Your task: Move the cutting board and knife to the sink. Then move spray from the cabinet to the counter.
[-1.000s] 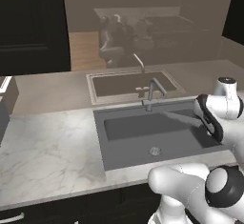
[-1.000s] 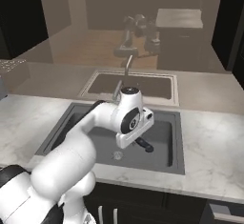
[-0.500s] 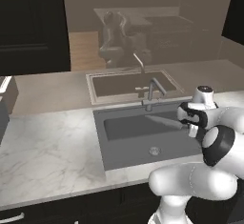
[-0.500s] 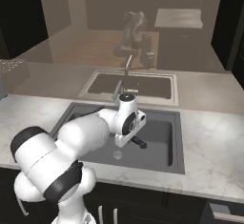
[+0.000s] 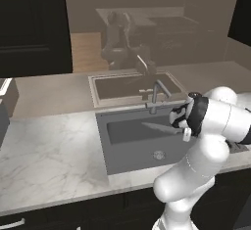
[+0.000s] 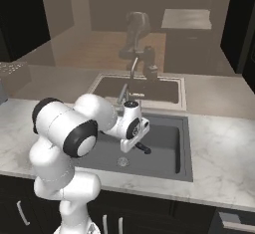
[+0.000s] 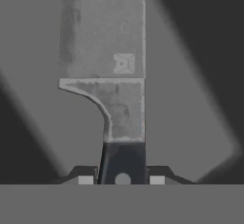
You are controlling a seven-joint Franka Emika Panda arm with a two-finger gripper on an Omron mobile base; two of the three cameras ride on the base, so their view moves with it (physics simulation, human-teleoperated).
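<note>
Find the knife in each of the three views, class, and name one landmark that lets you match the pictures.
Left base view: knife right of centre, blade over the sink, held by the claw.
Right base view: black handle centre, below the claw.
Hand view: knife fills the middle, handle between the fingertips.
Shared landmark: the sink, seen under the knife.

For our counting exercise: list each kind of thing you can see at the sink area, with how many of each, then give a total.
Sink: 1
Tap: 1
Knife: 1
Gripper: 1
Counter: 1
Total: 5
</note>
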